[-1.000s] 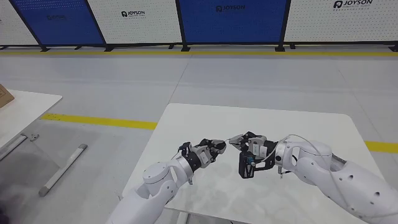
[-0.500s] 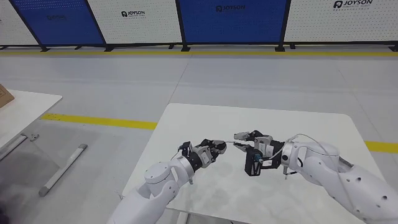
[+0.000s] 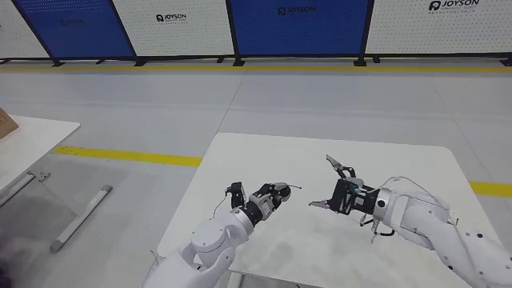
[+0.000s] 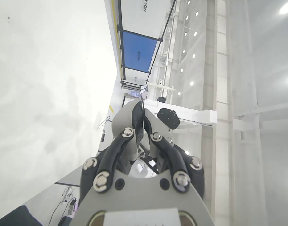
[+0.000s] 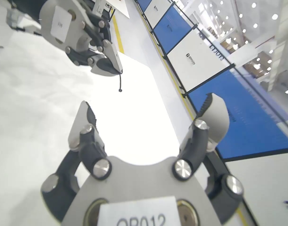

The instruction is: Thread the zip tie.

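Note:
A thin black zip tie (image 5: 120, 82) sticks out from my left gripper (image 5: 111, 68), which is shut on it; its small head hangs free at the end. From above, the left gripper (image 3: 282, 191) is over the middle of the white table (image 3: 264, 156), with the zip tie (image 3: 294, 186) pointing toward the other arm. In the left wrist view the closed fingers (image 4: 134, 116) pinch the zip tie (image 4: 141, 99), and only a short tip shows. My right gripper (image 3: 330, 182) stands wide open a little to the right, nothing between its fingers (image 5: 84, 116).
The table's far edge (image 3: 336, 138) meets a grey floor with a yellow line (image 3: 120, 155). A second white table (image 3: 32, 140) stands to the left. Blue and white panel screens (image 3: 296, 8) line the back.
My right gripper was at the zip tie next to the left gripper; it has let go, opened wide and drawn back to the right. The left gripper still holds the tie.

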You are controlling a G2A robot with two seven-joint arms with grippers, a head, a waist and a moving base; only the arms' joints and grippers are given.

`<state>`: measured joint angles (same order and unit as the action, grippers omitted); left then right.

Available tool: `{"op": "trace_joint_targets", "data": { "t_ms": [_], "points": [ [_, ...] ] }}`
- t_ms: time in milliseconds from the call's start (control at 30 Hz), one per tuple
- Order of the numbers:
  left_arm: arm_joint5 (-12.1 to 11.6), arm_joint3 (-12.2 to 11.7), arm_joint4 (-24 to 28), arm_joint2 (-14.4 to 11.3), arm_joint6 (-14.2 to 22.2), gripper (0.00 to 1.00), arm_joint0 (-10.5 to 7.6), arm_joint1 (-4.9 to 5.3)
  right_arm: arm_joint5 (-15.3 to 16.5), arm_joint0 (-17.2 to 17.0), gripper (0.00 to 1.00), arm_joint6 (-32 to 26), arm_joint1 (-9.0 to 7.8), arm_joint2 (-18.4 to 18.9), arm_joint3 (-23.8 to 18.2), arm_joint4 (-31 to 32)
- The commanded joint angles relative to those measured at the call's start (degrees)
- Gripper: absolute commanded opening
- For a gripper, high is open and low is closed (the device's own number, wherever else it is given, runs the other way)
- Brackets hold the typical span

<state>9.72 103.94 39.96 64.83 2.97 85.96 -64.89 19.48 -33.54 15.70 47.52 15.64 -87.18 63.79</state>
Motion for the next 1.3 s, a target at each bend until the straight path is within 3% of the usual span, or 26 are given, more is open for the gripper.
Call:
{"op": "trace_joint_targets", "data": {
  "t_ms": [0,367,400,533,633,700,800,867,967,1267],
  "points": [
    [0.01,-0.11,-0.12,-0.09,0.31,0.00,0.01,-0.04,0.00,1.58,1.00,-0.45,-0.33,-1.83,-0.02,-4.68],
    [0.01,-0.11,-0.12,-0.09,0.31,0.00,0.01,-0.04,0.00,1.58,1.00,-0.45,-0.33,-1.83,-0.02,-4.68],
    [-1.46,-0.17,-1.99,-0.18,-0.22,0.00,-0.10,-0.06,0.00,1.58,1.00,-0.45,-0.33,-1.83,-0.02,-4.68],
    [-7.34,-0.97,-7.63,-0.56,-1.31,0.00,1.34,-0.07,0.00,0.04,1.00,1.98,-0.49,-2.22,0.08,-13.41],
    [-9.72,-1.31,-10.81,-0.21,-1.63,0.00,2.41,0.03,0.00,1.41,1.00,2.20,-1.15,-4.97,0.68,-20.12],
    [-10.93,-1.28,-12.99,0.18,-2.37,0.00,2.98,0.10,0.00,2.55,1.00,0.10,-1.48,-5.90,1.02,-24.03],
    [-12.24,-1.02,-15.69,0.54,-3.02,0.00,3.78,0.16,0.00,1.86,1.00,-4.01,-1.50,-5.90,-2.53,-35.20],
    [-13.05,-0.66,-17.23,0.55,-3.73,0.00,4.31,0.13,0.00,1.92,1.00,-7.82,-1.39,-5.90,-4.69,-46.34],
    [-13.27,0.15,-17.16,0.50,-4.02,0.00,5.13,0.04,0.00,3.08,1.00,-14.91,-1.15,-5.89,-4.62,-57.60],
    [-13.27,0.15,-17.16,0.50,-4.02,0.00,5.13,0.04,0.00,3.08,1.00,-14.91,-1.15,-5.89,-4.62,-57.60]
  ]
}}
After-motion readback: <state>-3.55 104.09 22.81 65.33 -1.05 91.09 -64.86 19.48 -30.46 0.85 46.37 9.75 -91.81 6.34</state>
